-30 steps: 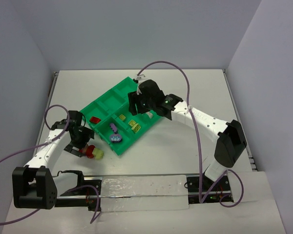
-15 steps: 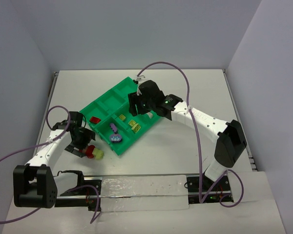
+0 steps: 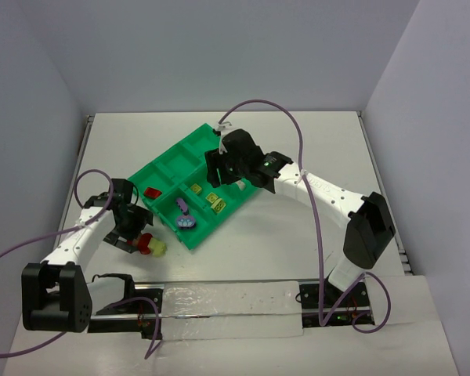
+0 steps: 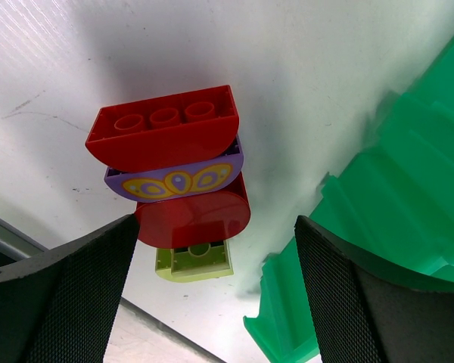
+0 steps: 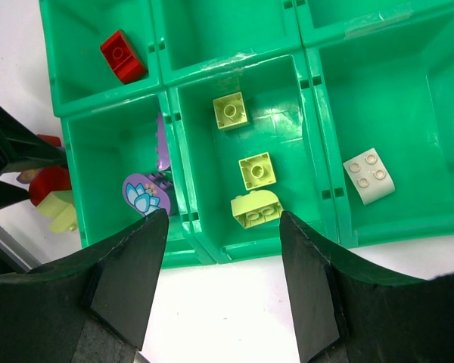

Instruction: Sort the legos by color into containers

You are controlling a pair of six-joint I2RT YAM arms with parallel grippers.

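Right, on the top camera the left gripper sits low on the table, just off the near-left corner of the green tray, with its jaws either side of a small clump of bricks. The right gripper hangs over the middle of the tray.

On the left wrist camera the clump lies on the white table. It is made of a red half-round brick, a purple printed piece, a red rounded brick and a yellow-green brick, all stuck together. My fingers stand wide apart. One pad is at the rounded brick's edge and the other is well clear, so nothing is gripped. The tray's outer wall is just beside the clump.

On the right wrist camera the fingers are parted with nothing between them, looking down into the tray. A red brick lies alone in one compartment. Three yellow-green bricks share the middle compartment, with a white brick in the one to one side of it and purple pieces in the one on its other side. The clump shows on the table just outside the tray.
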